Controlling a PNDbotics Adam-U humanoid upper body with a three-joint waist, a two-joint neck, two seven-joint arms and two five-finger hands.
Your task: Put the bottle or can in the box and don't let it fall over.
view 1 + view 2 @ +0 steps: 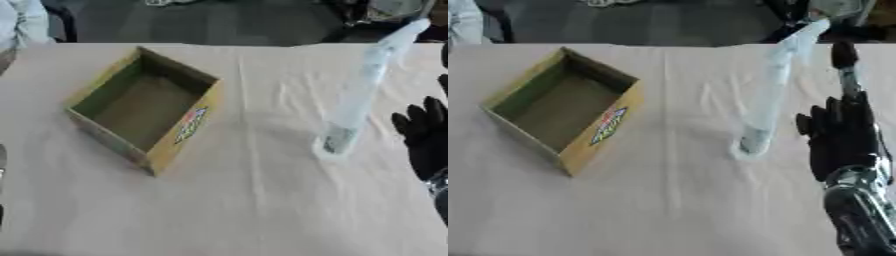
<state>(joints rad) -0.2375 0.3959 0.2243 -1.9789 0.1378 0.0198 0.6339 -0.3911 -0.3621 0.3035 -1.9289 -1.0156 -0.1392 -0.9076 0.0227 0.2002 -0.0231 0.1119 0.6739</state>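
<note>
A tall clear bottle [770,95] stands upright on the cloth-covered surface [675,200], right of the open cardboard box [562,107]. The right hand [837,132] hovers just beside the bottle's right, fingers curled, holding nothing.

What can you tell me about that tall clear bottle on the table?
The bottle is tall, slim and clear, apparently plastic, with a pale top. It stands upright on the cloth-covered table, right of the open yellow box and apart from it. The right hand is beside it with fingers curled, not touching it.
</note>
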